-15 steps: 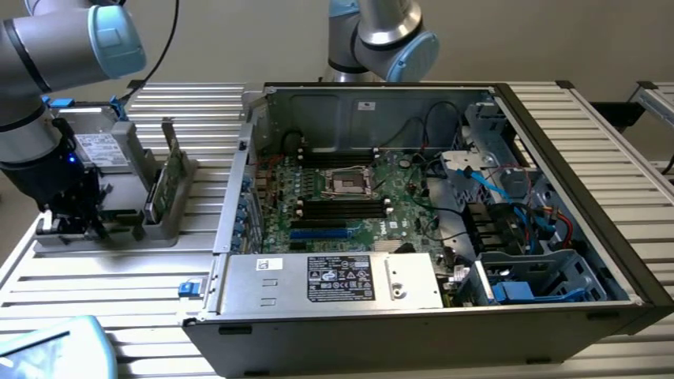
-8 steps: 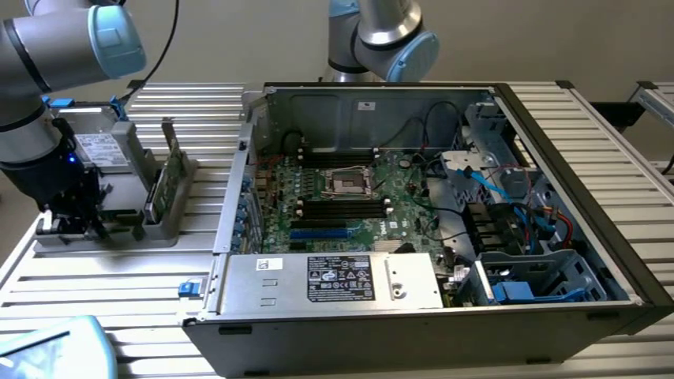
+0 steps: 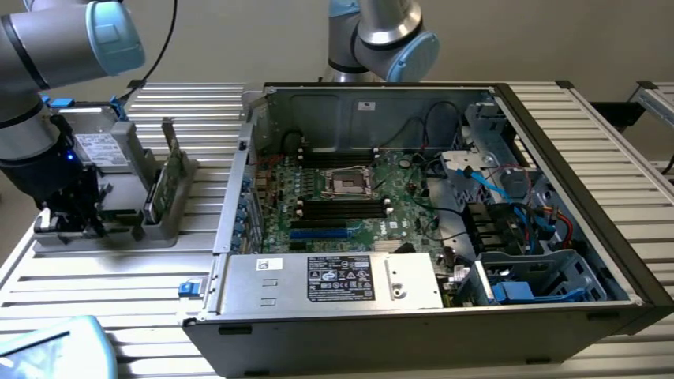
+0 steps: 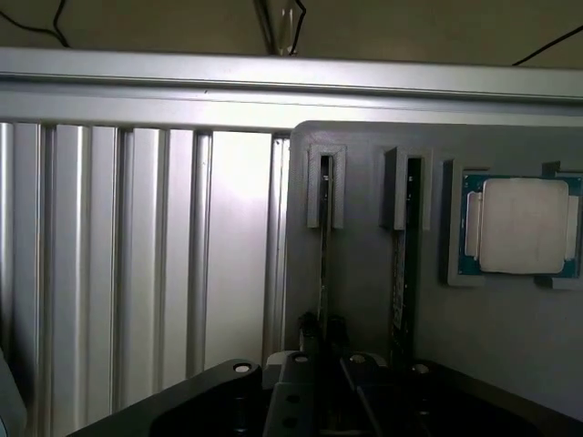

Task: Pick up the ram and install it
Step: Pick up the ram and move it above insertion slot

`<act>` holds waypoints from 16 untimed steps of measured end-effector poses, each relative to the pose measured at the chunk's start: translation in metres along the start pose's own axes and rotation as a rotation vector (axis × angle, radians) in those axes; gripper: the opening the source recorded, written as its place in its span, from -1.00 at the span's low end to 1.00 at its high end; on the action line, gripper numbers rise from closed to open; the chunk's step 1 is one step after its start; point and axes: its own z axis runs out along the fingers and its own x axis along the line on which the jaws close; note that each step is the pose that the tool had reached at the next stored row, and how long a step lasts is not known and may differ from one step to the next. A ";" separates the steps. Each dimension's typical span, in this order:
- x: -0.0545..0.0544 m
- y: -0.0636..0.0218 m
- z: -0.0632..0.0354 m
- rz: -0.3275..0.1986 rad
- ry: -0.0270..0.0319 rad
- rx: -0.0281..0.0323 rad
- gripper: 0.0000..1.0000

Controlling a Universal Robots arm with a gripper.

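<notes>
The ram (image 4: 325, 246), which we judge light, stiff yet fragile, stands at the holder's (image 4: 364, 300) edge, the gripper's (image 4: 324, 330) fingers (image 4: 309, 332) pinching its long top edge, the safe hold.

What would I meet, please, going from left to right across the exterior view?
gripper → ram standing upright → processor socket inside the open computer case → blue cables → case's right wall
</notes>
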 end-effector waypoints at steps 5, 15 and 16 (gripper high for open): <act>0.000 0.0000 -0.0037 0.000 0.0000 0.0000 -0.73; 0.000 0.0001 -0.0091 -0.001 0.0042 -0.0013 -0.73; 0.000 0.0001 -0.0099 -0.002 0.0052 -0.0016 -0.73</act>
